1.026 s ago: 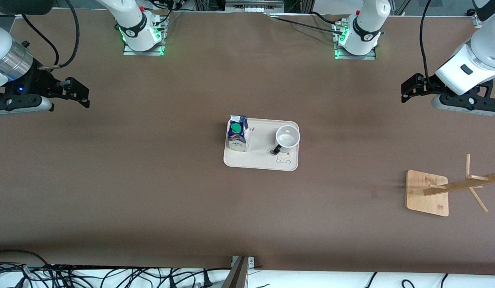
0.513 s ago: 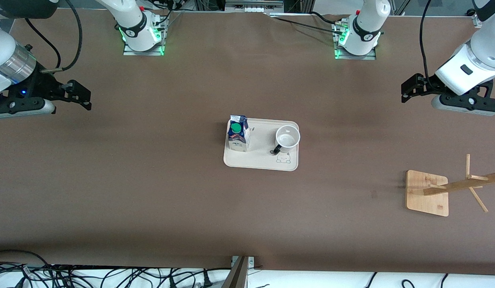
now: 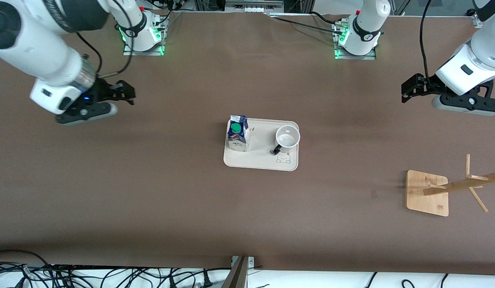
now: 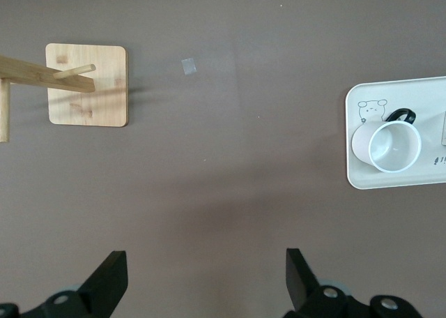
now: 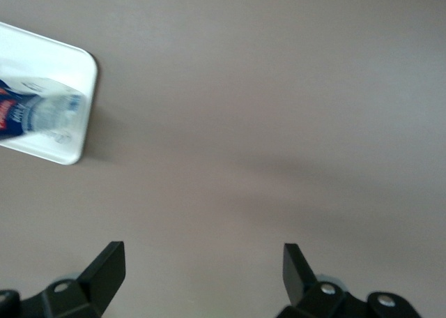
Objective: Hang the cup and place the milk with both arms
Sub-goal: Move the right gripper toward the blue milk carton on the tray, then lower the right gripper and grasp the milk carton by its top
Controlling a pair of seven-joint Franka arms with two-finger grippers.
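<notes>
The milk point(image 3: 237, 138), a blue and white carton with a green cap, stands on a cream tray point(image 3: 260, 162) mid-table, at the tray's right-arm end. The white cup point(image 3: 288, 138) stands upright on the tray's left-arm end, with its black handle toward the front camera. My right gripper point(image 3: 130, 94) is open and empty over bare table, apart from the tray toward the right arm's end. Its wrist view shows the milk point(image 5: 36, 116) blurred on the tray point(image 5: 78, 72). My left gripper point(image 3: 406, 92) is open and empty over the table toward the left arm's end. Its wrist view shows the cup point(image 4: 394, 146).
A wooden rack with pegs point(image 3: 463, 185) stands on a square bamboo base point(image 3: 426, 200) near the left arm's end, nearer the front camera than the tray. It also shows in the left wrist view point(image 4: 87, 95). Cables lie along the front table edge.
My right arm has swung in from the table's end toward the tray, its gripper still open. The left arm, the milk and the cup have not moved.
</notes>
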